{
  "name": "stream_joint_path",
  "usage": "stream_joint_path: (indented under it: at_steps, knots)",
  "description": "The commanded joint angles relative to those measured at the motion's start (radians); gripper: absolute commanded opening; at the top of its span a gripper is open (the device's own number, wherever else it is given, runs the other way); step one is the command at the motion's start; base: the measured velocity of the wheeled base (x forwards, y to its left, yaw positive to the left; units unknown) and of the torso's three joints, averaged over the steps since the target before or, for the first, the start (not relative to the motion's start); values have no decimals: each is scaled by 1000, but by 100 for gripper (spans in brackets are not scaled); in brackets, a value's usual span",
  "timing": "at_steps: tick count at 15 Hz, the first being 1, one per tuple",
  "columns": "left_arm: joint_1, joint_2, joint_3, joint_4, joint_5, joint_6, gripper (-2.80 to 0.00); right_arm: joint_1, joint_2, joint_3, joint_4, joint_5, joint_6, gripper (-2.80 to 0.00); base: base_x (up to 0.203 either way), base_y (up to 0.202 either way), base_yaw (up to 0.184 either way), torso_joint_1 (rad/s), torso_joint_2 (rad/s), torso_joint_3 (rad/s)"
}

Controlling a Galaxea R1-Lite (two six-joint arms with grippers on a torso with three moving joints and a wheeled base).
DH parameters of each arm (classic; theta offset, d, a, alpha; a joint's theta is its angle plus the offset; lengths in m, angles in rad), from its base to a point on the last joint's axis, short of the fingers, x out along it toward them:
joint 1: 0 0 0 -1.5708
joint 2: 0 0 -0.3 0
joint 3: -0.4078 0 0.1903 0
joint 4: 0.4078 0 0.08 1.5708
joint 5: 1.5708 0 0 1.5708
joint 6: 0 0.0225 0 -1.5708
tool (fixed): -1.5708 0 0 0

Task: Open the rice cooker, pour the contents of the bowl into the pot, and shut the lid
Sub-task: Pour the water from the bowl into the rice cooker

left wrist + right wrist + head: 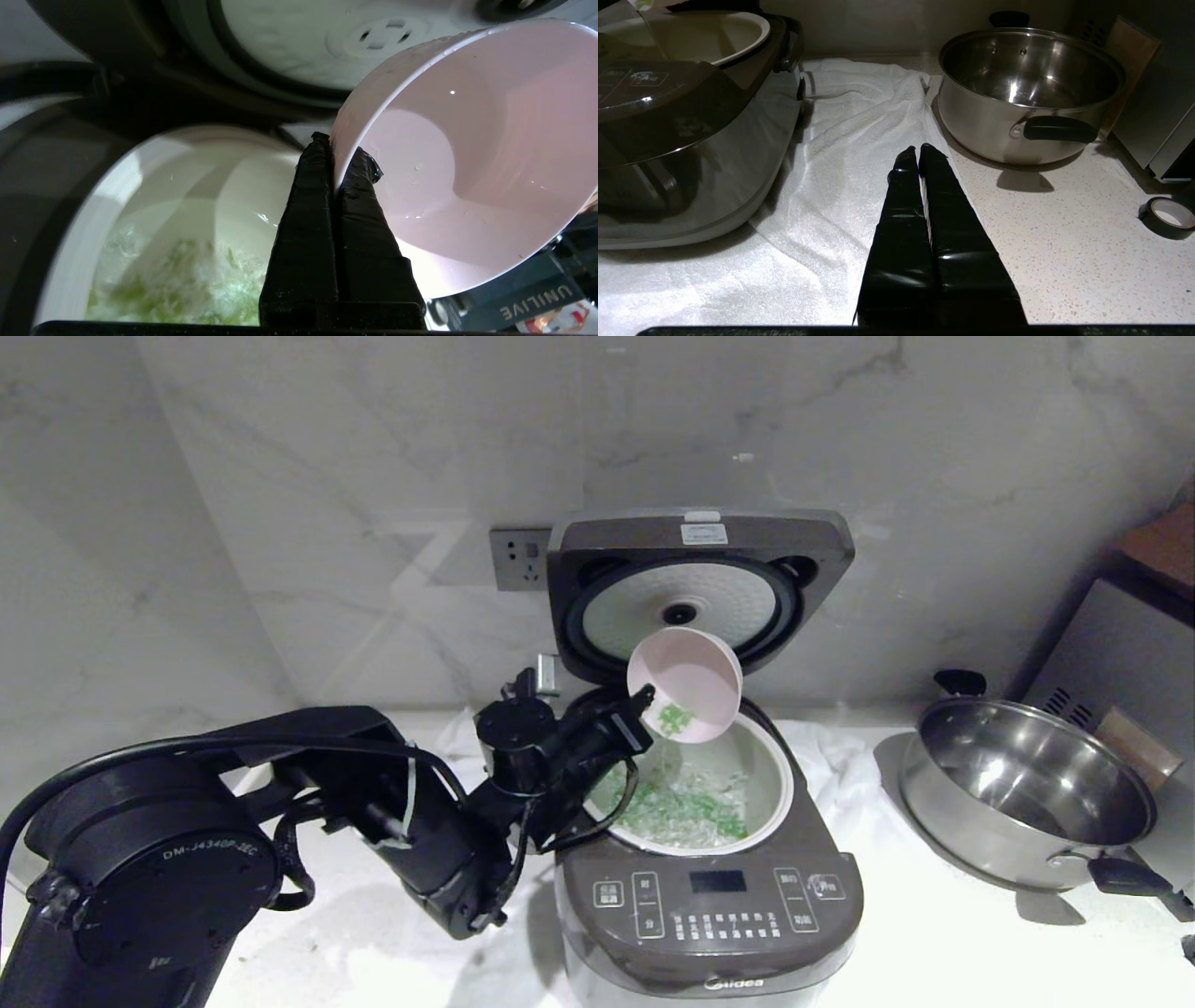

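From the head camera, I see my left pincer (644,702) clamped on the rim of the bowl (686,683), which is tipped steeply just above and beyond it, over the pot (780,775) of the rice cooker (709,905). The lid (700,537) stands upright behind. A few green bits (674,716) cling at the bowl's lower lip; many lie in the pot below.

At the left wrist, the fingertips (322,154) pinch the thin wall, one inside, one outside. The bowl looks light, stiff and wet-slick, so I judge the rim the only sensible hold.

At the right wrist, my right pincer (919,156) is closed and empty over the towel (859,116) on the surface, with a steel pan (1027,93) beyond it.
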Motion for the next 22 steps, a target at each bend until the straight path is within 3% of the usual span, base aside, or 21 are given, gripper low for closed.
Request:
stream_joint_path:
  at_steps: [1, 11, 22]
  knots:
    - [-1, 9, 1, -12, -1, -5, -280, 0, 0, 2, 0, 0, 0, -280, 0, 0, 0, 0, 0, 0]
    - [1, 16, 33, -93, -10, -53, -280, 0, 0, 2, 0, 0, 0, -280, 0, 0, 0, 0, 0, 0]
    - [-13, 72, 9, -93, -14, -50, -280, 0, 0, 2, 0, 0, 0, -280, 0, 0, 0, 0, 0, 0]
